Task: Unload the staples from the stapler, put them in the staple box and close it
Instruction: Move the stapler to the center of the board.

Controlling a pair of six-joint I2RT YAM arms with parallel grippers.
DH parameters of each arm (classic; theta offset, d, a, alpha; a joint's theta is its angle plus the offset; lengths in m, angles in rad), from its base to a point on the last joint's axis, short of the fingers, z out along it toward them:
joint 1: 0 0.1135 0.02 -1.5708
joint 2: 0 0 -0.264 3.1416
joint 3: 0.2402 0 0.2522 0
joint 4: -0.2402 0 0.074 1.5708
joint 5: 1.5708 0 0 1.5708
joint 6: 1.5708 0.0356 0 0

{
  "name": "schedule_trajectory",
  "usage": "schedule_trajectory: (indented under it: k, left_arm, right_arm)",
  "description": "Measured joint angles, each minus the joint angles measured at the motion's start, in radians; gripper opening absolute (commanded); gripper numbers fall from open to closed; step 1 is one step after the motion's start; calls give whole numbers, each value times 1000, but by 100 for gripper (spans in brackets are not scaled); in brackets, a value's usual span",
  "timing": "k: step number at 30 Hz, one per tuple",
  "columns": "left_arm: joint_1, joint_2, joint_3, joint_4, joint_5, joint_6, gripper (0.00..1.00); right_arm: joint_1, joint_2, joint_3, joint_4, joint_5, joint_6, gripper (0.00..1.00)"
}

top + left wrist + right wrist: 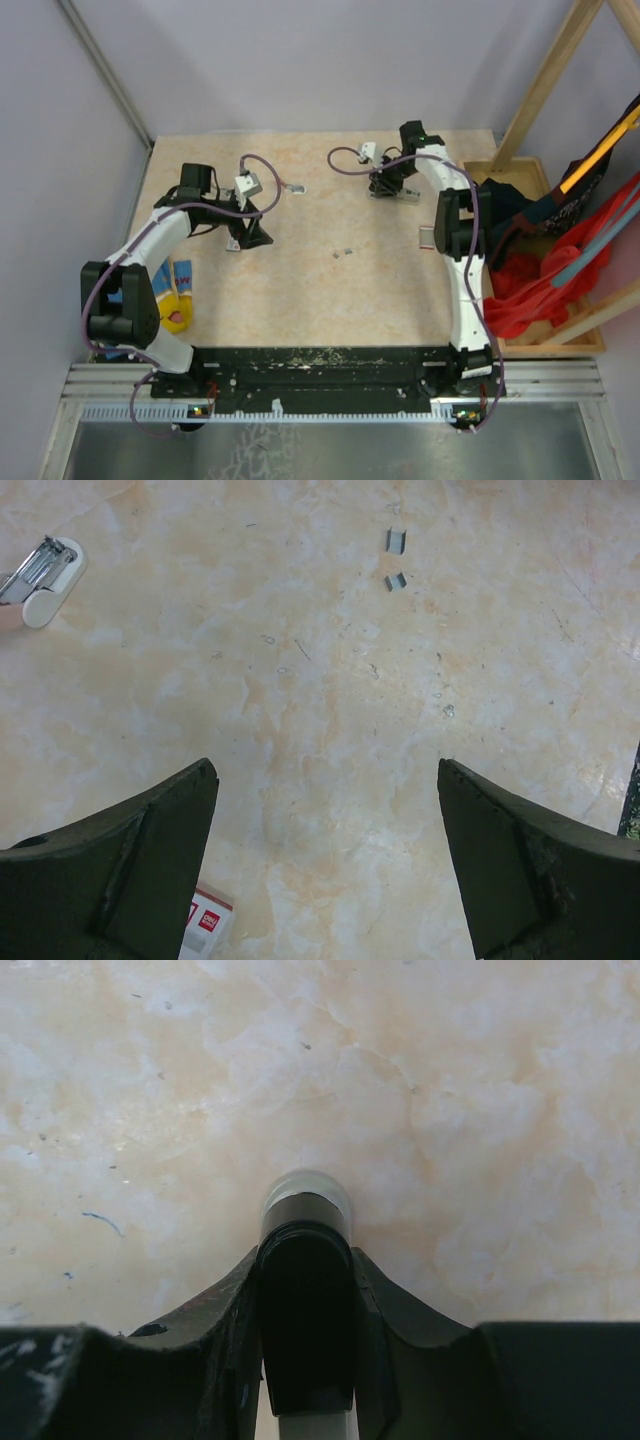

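My right gripper (392,188) is right of centre near the back of the table (300,310), and the stapler (305,1290) is there in its grip. On the right wrist view the two fingers (232,1305) press against either side of the stapler's black top arm, so the jaws are narrow and clamped on it. A pale, silvery end sticks out past the fingertips toward the table. I cannot tell whether that end touches the surface. From the top view the stapler is mostly hidden under the gripper and its cable.

My left gripper (250,228) is over the far left part of the table, well apart from the right one. Its fingers (130,880) stand wide, with only bare tabletop between them, holding nothing.

The staples (397,540) lie loose on the table as two tiny grey strips, one just beyond the other. From above they show as small grey specks (345,252) near the middle of the table, between the two grippers and a little nearer to me than both.

A white-and-red box (205,920) lies flat on the table, partly under one left finger. At the upper left edge of the left wrist view there is a small white-and-silver piece (40,575). I cannot make out what it is.
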Motion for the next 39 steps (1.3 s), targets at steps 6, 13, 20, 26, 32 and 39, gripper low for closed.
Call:
schedule_trajectory:
  k: [6,13,20,26,32,39]
  left_arm:
    - [-4,2,0,-9,10,7,94]
    - [-4,7,0,-27,18,14,92]
    - [-4,8,1,-31,16,13,92]
    - [-4,6,1,-23,1,6,92]
    - [-4,-8,1,-12,-12,-3,91]
    - [-4,-12,1,13,-30,-29,91]
  right_arm:
    - [43,-65,-115,26,-3,0,24]
    - [160,-133,-240,66,-32,60,19]
    - [250,-235,-421,164,-58,148,19]
    - [329,-362,-631,262,-47,208,20]
    - [385,-449,-767,327,-39,243,20]
    - [421,-510,-848,374,-19,281,19]
